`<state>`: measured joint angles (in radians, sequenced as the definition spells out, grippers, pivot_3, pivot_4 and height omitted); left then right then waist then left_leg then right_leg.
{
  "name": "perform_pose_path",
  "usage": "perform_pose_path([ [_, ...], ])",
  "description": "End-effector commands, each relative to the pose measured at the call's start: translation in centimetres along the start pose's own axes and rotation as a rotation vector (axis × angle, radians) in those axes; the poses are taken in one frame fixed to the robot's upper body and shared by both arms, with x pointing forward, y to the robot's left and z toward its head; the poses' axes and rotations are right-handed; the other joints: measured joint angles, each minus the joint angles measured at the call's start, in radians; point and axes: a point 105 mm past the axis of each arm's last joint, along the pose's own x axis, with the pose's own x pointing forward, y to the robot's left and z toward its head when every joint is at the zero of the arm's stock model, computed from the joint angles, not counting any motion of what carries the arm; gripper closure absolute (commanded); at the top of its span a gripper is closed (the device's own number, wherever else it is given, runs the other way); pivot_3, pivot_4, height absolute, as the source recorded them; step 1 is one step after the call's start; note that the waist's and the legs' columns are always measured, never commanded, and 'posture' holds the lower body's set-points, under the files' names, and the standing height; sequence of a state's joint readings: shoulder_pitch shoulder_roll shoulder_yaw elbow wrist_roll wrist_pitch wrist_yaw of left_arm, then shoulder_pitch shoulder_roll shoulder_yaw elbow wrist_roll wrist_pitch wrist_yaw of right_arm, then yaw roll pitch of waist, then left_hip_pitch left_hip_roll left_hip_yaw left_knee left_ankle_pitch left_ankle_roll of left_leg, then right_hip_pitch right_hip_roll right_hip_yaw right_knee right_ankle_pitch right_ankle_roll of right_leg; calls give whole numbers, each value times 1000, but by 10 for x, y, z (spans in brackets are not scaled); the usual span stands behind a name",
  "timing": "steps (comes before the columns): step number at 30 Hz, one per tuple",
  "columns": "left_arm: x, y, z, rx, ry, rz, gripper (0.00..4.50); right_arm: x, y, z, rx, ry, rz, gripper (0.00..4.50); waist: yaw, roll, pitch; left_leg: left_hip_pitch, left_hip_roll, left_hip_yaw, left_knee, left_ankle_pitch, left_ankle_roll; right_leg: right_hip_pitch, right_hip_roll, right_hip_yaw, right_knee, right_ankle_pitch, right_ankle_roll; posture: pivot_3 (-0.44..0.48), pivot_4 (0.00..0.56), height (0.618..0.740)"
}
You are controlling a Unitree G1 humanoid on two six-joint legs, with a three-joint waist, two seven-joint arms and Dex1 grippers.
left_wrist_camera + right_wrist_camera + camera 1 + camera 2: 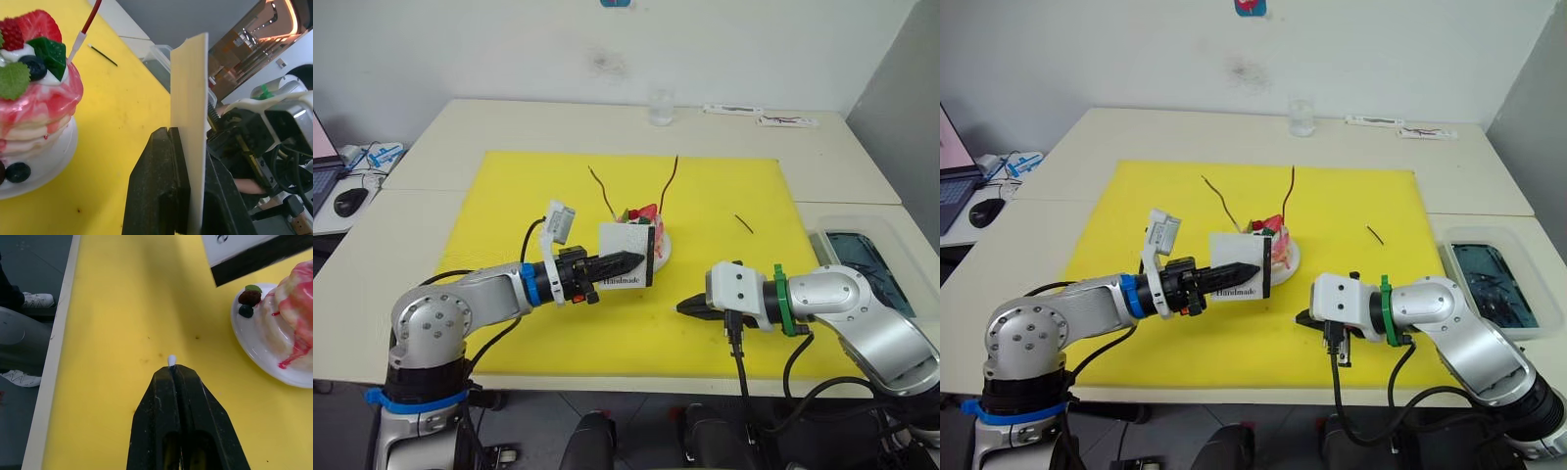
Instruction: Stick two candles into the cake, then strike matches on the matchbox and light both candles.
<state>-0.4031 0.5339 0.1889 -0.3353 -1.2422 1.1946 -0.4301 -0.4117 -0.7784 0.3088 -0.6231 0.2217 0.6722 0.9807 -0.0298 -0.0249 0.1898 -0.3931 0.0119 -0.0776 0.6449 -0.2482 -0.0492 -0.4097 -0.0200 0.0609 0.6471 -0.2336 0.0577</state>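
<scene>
Your left gripper (pixel 628 260) is clamped on the matchbox (pixel 626 254), held up just beside the cake (pixel 649 235). Your right gripper (pixel 171 368) pinches a match (pixel 171 360). It is thin and snaps easily, so strike it gently.

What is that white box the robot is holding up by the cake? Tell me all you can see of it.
The matchbox is a flat white rectangular box, cardboard by its look, printed "Handmade" near its lower edge, with a black strip along the side nearest the right gripper. The left gripper is shut on it, one black finger on each broad face, holding it on edge above the yellow mat, just in front of the cake.
</scene>
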Motion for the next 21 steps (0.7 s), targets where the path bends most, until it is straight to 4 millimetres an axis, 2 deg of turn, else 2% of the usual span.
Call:
perform_pose_path([
  [1, 1, -5, 2, 53, 0, -11, 4500, -6, -8, 11, -19, -36, -43, 4459, 0, 0, 0, 0, 0, 0, 0, 0, 0, 0, 0, 0, 0, 0, 0, 0, 150, 740],
  [8, 8, 3, -8, 70, 17, 11, 4500, -11, -14, 20, -15, -62, -74, 4459, 0, 0, 0, 0, 0, 0, 0, 0, 0, 0, 0, 0, 0, 0, 0, 0, 150, 740],
  [13, 17, 5, -9, 73, 7, 10, 4500, -11, -21, 27, -24, -80, -113, 4459, 0, 0, 0, 0, 0, 0, 0, 0, 0, 0, 0, 0, 0, 0, 0, 0, 150, 740],
  [21, 21, 3, -10, 60, 10, -15, 4500, -6, -34, 28, -54, -77, -177, 4459, -1, 0, 0, -1, 0, 0, 0, 0, 0, -1, 0, 0, 0, 0, 0, 0, 150, 740],
])
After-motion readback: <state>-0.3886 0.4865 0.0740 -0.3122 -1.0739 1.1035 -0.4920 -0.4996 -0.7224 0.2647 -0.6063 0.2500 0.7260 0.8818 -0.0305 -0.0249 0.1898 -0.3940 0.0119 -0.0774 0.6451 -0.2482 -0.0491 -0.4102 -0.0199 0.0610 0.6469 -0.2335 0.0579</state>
